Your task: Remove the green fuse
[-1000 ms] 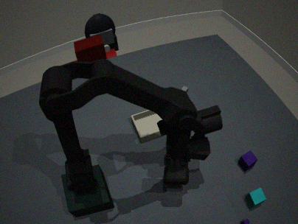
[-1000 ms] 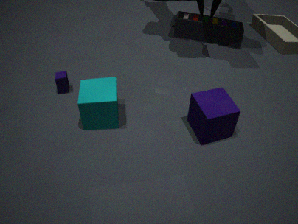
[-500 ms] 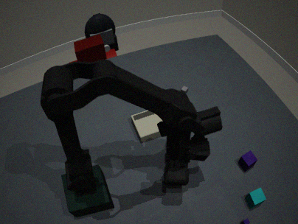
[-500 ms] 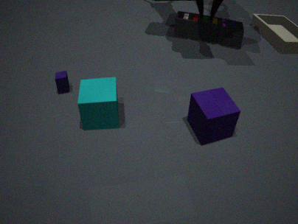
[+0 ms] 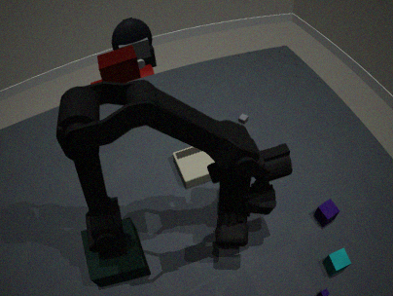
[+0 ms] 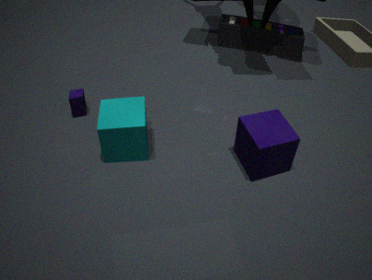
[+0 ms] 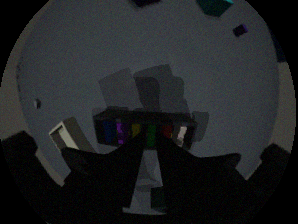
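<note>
Gripper [image 6: 258, 26] [image 7: 150, 135] fingers stand a little apart, pointing down at the block [image 6: 291, 47] [image 7: 145, 117], one on each side of the green fuse [image 6: 257, 24] [image 7: 151, 135]. They are slightly open and grip nothing; whether they touch the fuse, I cannot tell.

The green fuse sits in its row in the block, at the top of the exterior view and the middle of the wrist view. In the exterior view, the white [image 6: 232, 20] [image 7: 182, 133] and red [image 6: 244, 21] [image 7: 167, 131] fuses are to its left, and the yellow [image 6: 268, 27] [image 7: 135, 130], purple [image 6: 280, 29] [image 7: 120, 132] and blue [image 6: 291, 31] [image 7: 107, 131] ones to its right.

Near the block, the tray [image 5: 196, 182] [image 6: 335, 42] [image 7: 76, 131] lies at the upper right of the exterior view, with no fuse visible in it. In the top view the arm [image 5: 185, 117] hides part of it.

Lower in the exterior view, a teal cube [image 5: 337, 260] [image 6: 123, 131] [image 7: 215, 6] stands left of a purple cube [image 5: 327, 212] [image 6: 267, 145], with a small purple block [image 5: 324, 293] [image 6: 77, 104] [image 7: 240, 30] farther left.
</note>
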Available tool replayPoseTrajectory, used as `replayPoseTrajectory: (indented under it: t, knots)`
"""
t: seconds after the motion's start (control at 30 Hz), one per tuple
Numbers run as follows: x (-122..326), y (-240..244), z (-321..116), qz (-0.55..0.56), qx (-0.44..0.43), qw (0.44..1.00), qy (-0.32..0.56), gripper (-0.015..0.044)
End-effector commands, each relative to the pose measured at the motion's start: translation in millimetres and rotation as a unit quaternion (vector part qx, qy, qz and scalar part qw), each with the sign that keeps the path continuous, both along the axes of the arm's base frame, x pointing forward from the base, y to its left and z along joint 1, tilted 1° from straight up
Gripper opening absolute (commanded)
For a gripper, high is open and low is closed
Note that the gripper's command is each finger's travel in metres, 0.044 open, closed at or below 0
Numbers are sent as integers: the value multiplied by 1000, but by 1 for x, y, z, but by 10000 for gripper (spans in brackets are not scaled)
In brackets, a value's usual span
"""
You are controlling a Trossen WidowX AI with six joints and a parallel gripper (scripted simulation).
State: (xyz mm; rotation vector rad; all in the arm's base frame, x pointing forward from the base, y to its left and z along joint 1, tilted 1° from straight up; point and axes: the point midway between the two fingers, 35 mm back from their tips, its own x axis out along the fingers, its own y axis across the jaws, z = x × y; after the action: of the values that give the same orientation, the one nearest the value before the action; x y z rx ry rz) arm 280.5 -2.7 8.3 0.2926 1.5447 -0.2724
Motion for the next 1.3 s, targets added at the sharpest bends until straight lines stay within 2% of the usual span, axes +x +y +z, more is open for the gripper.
replayPoseTrajectory:
  t: [0.0, 0.33, 1.27]
  knots:
    - [0, 0, 0, 0, 0, 1000, 0, 63]
    - [0, 0, 0, 0, 0, 1000, 0, 0]
    - [0, 0, 12, 0, -1, 1000, 0, 0]
